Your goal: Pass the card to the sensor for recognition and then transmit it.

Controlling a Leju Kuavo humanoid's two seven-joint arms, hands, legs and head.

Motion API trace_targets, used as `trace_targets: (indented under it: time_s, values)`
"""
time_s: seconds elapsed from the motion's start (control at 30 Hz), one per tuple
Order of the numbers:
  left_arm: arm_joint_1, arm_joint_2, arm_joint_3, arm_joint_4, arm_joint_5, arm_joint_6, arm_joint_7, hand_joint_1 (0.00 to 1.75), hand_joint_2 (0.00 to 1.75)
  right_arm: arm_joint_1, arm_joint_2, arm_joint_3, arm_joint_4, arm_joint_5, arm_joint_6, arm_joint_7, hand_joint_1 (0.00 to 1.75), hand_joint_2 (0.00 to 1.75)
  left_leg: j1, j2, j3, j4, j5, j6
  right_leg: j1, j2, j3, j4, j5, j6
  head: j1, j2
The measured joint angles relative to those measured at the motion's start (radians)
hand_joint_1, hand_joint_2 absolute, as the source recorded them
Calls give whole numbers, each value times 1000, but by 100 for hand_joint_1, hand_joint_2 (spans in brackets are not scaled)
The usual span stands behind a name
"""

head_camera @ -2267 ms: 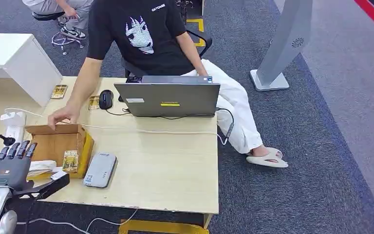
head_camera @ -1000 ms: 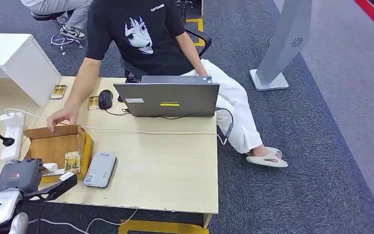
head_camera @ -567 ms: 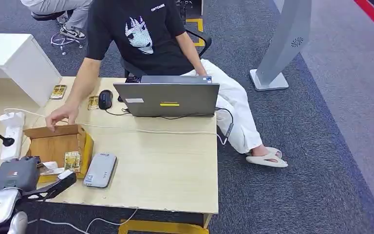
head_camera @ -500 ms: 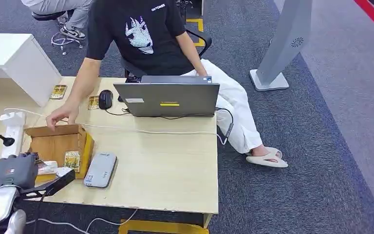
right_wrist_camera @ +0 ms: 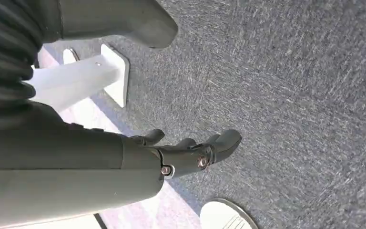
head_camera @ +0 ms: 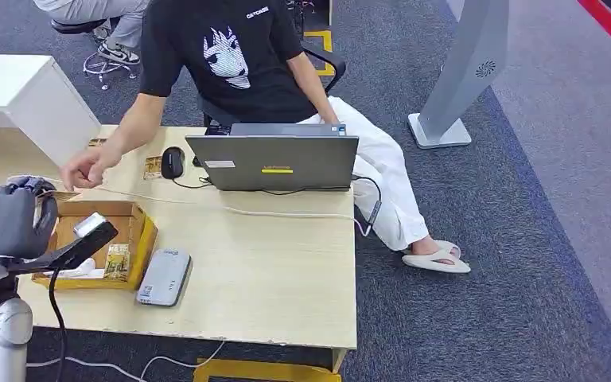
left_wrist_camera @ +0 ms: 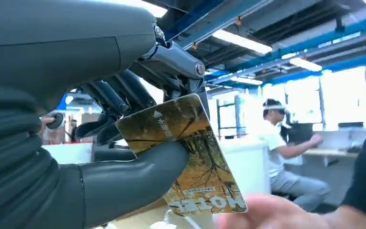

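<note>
While the card (left_wrist_camera: 190,157) sits pinched between the thick thumb and darker fingers of the left hand (head_camera: 4,223), most of its face sticks out past the grip, so a small slip could drop it. The hand is raised above the cardboard box (head_camera: 139,227) near the desk's left edge, and a dropped card would likely land near the other card lying inside. The grey sensor (head_camera: 164,276) lies just beside the box, toward the desk's front edge; the card must come down flat over it, and a tilted or high pass may fail to register. A person's hand (head_camera: 79,169) hovers close behind the box, near enough to be bumped during the swing. A white cable (head_camera: 286,215) crosses the desk in front of the laptop (head_camera: 274,163). The right hand (right_wrist_camera: 190,150) hangs over the carpet, fingers loosely curled, holding nothing.
</note>
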Motion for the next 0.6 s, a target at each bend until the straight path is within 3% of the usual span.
trace_targets:
  time_s: [0.6]
  values:
    - [-25,-38,8,-44,5,-2,-6,175,175,4,1,1,0,0,0,0,0,175,0,1,0,0,0,-1,0,1,0,0,0,0,0,0]
